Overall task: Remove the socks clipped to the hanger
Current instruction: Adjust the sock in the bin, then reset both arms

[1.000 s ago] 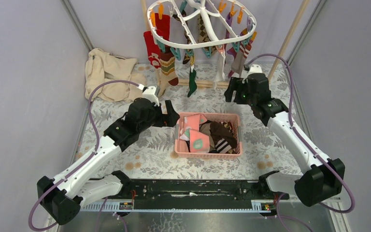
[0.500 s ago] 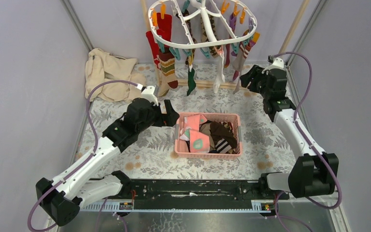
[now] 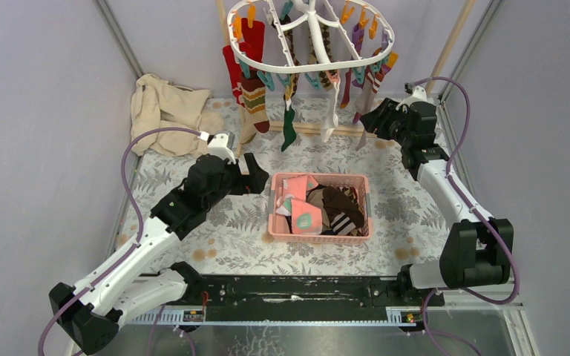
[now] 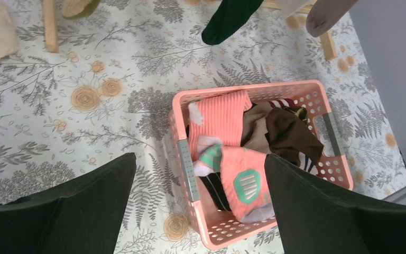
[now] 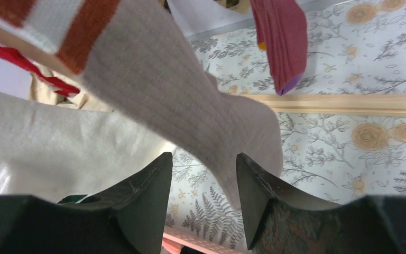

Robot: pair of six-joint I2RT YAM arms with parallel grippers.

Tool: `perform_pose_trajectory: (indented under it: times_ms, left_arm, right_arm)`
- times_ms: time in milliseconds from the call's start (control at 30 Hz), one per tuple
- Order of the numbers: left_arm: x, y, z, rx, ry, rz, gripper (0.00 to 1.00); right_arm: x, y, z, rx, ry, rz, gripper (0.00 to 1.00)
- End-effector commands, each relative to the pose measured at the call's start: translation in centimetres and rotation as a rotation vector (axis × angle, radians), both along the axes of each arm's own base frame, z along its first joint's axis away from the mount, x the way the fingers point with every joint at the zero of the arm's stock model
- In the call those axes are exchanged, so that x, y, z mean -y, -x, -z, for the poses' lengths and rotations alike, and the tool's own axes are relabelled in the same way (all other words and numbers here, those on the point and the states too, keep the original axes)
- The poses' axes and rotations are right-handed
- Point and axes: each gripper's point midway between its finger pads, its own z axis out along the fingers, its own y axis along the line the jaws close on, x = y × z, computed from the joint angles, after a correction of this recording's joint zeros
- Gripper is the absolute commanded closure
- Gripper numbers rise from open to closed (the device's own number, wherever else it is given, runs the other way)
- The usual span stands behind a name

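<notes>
Several socks (image 3: pixel 256 89) hung clipped to the hanger (image 3: pixel 314 33) above the far bench (image 3: pixel 408 200), the right hand (image 5: pixel 203 159) astride one grey sock (image 5: pixel 180 100) with fingers apart, any pinch impossible to tell, while the left hand (image 3: pixel 262 176) gaped wide beside the basket (image 3: pixel 274 222).

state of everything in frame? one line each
hanger: suspended, socks clipped round its rim.
clipped socks: hanging, not yet removed.
right claw: open, fingers either side of a grey sock.
grey sock: hanging, toe between the fingers, not clamped.
left claw: open, empty, beside the pink basket.
pink basket: on the table, holds loose socks.
beige cloth: crumpled, far left.
</notes>
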Motion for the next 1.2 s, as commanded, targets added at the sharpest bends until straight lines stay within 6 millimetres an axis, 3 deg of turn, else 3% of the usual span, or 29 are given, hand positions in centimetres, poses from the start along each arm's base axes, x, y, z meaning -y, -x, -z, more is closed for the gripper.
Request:
perform_pose_trajectory:
  times_ms: [0, 300, 400, 533, 733, 967, 1167]
  left_arm:
    - [-1.4, -1.0, 0.3, 0.032, -0.008, -0.092, 0.01]
    - [-1.4, -1.6, 1.5, 0.025, 0.008, -0.128, 0.01]
    - [-1.3, -1.9, 1.6, 0.031, 0.014, -0.133, 0.01]
    - [-1.5, -2.0, 1.9, 0.036, 0.006, -0.145, 0.01]
    - [-1.3, -2.3, 2.9, 0.023, -0.003, -0.146, 0.01]
    - [-1.7, -3.5, 3.0, 0.043, 0.021, -0.183, 0.01]
    - [-2.8, -7.7, 0.4, 0.114, -0.064, -0.271, 0.01]
  right_arm:
    - [-1.4, 1.9, -2.8, 0.051, -0.070, -0.073, 0.46]
    - [-4.7, 6.7, -0.7, -0.017, -0.021, -0.175, 0.46]
    - [-4.0, 8.0, 0.4, -0.044, 0.010, -0.156, 0.38]
    - [-2.6, 10.3, 2.5, -0.093, 0.059, -0.121, 0.17]
    - [-0.8, 12.9, 4.5, -0.103, 0.096, -0.056, 0.04]
    - [1.1, 13.5, 5.1, -0.107, 0.115, 0.050, 0.00]
    - [2.0, 11.8, 3.2, -0.076, 0.117, 0.126, 0.00]
